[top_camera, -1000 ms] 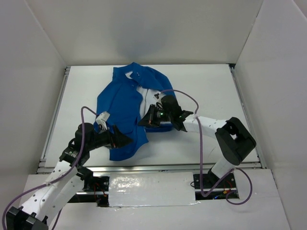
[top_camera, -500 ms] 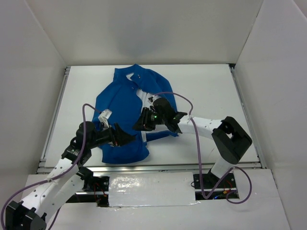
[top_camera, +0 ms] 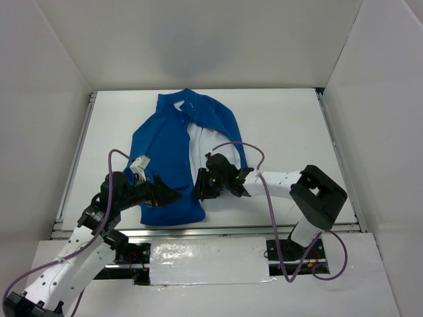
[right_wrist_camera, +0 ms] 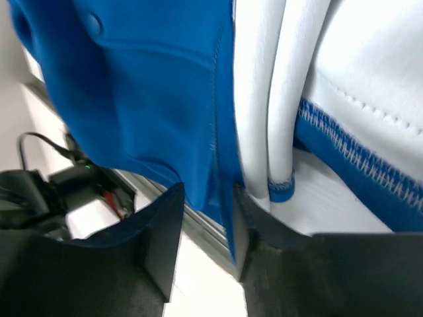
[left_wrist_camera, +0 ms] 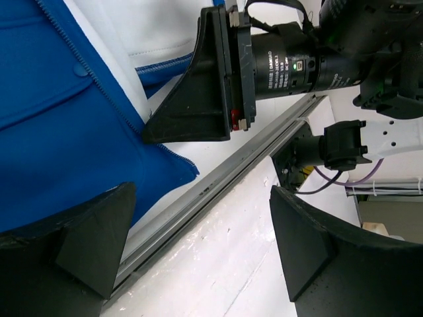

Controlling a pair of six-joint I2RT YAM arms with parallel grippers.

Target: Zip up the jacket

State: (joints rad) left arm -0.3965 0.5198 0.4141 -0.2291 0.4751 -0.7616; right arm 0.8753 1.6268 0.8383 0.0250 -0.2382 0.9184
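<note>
The royal-blue jacket (top_camera: 165,152) lies on the table, open, with its white lining (top_camera: 198,142) showing. My right gripper (top_camera: 197,191) is at the jacket's bottom hem near the table's front edge. In the right wrist view its fingers (right_wrist_camera: 158,238) stand a little apart, with the blue front edge and its zipper tape (right_wrist_camera: 221,172) hanging between them (right_wrist_camera: 201,231). My left gripper (top_camera: 173,195) is wide open and empty just left of it, over the hem. In the left wrist view its jaws (left_wrist_camera: 201,251) frame the front rail, the jacket (left_wrist_camera: 59,132) lies at the upper left, and the right gripper (left_wrist_camera: 198,86) sits above.
A metal rail (top_camera: 218,230) runs along the table's near edge, right under both grippers. White walls enclose the table on three sides. The right arm's purple cable (top_camera: 238,148) loops over the jacket's right panel.
My right gripper has moved toward the near edge, down the jacket's front edge. The jacket's bottom hem shifted and more white lining shows. The left gripper barely moved.
</note>
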